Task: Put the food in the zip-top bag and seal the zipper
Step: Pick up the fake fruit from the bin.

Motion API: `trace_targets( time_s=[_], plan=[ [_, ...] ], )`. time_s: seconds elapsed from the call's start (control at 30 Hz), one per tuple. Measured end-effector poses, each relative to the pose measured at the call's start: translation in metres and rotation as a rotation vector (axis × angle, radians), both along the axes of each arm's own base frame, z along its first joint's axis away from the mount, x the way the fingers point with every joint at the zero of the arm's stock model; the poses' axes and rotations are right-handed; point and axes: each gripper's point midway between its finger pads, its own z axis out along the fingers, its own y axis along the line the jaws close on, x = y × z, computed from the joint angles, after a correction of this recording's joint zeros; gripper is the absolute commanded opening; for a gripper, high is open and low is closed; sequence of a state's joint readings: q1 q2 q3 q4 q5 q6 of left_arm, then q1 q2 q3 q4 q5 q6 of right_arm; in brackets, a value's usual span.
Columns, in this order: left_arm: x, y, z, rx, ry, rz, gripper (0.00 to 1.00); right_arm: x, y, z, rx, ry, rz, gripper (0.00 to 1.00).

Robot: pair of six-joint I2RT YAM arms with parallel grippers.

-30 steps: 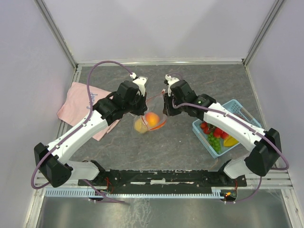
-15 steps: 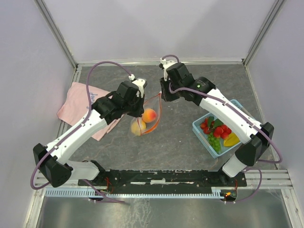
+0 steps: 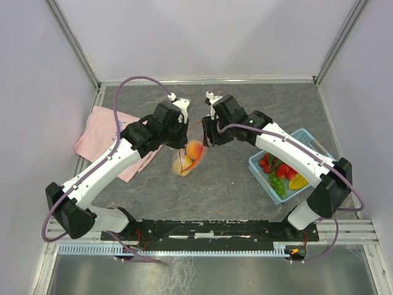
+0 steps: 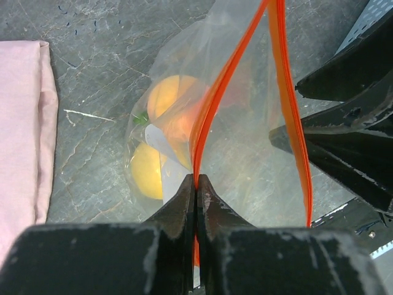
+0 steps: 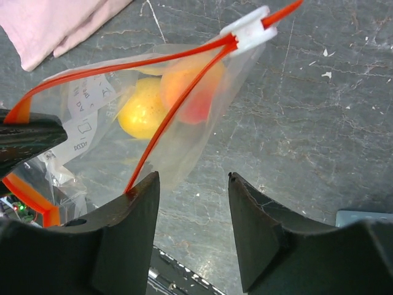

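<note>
Left wrist view: the left gripper (image 4: 195,179) has its fingers pressed together, pinching the thin orange-red zipper strip (image 4: 212,104) of the clear crinkly zip-top plastic bag (image 4: 245,166). The bag hangs just beyond the tips w/ two orange-yellow round toy fruits (image 4: 166,104) sagging in its bottom. Right wrist view: the right gripper (image 5: 191,181) has its fingers spread w/ nothing between them. One zipper lip runs down to its left fingertip & seems to touch it; can't tell if it's caught. The mouth gapes ahead of the fingers, w/ a small white slider tab (image 5: 249,29) at the far end. The remaining food, round red fruits & a green grape bunch plus a yellow banana (image 3: 279,175), sits in the light-blue plastic basket (image 3: 313,142), well off to that gripper's outer side. Risks, IMO: the whole load rides on one pinch, so fruit weight or a jerk could drag the strip out & drop the bag. W/ only one side held, the mouth may fold shut & the next piece bounces off the film. If the bag tips, the round fruits roll back out. Closing the right fingers here might catch film, not strip. Sealing now would strand the basket food.
</note>
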State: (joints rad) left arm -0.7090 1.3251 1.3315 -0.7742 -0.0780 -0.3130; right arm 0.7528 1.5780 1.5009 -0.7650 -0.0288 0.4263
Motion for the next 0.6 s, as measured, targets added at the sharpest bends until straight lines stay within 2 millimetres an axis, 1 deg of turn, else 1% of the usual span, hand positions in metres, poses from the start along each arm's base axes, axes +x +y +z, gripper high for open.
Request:
trace_targets(
  time_s=[0.07, 0.13, 0.2, 0.3, 0.37, 0.43, 0.5, 0.57, 0.6],
  plan=[
    [0.0, 0.0, 0.0, 0.001, -0.002, 0.002, 0.03, 0.001, 0.001, 0.0, 0.01, -0.005, -0.01, 0.59],
    [0.001, 0.001, 0.001, 0.004, -0.005, 0.006, 0.03, 0.0, -0.003, -0.001, 0.006, -0.011, -0.022, 0.61],
    [0.003, 0.003, 0.005, 0.008, -0.014, 0.016, 0.03, 0.002, -0.007, 0.003, 0.001, -0.032, -0.037, 0.63],
    [0.008, 0.006, 0.019, 0.007, -0.048, 0.039, 0.03, 0.004, -0.014, 0.014, -0.003, -0.075, -0.057, 0.67],
    [0.01, 0.007, 0.03, -0.003, -0.077, 0.052, 0.03, 0.005, -0.02, 0.025, -0.002, -0.113, -0.072, 0.69],
    [0.011, 0.01, 0.04, -0.015, -0.104, 0.062, 0.03, 0.007, -0.028, 0.035, -0.009, -0.152, -0.091, 0.71],
    [0.011, 0.015, 0.045, -0.013, -0.124, 0.078, 0.03, 0.008, -0.039, 0.041, -0.028, -0.188, -0.116, 0.73],
    [0.012, 0.017, 0.047, -0.008, -0.134, 0.089, 0.03, 0.007, -0.052, 0.043, -0.056, -0.208, -0.138, 0.74],
    [0.013, 0.018, 0.047, -0.003, -0.137, 0.095, 0.03, 0.006, -0.062, 0.041, -0.075, -0.214, -0.155, 0.75]
  ],
)
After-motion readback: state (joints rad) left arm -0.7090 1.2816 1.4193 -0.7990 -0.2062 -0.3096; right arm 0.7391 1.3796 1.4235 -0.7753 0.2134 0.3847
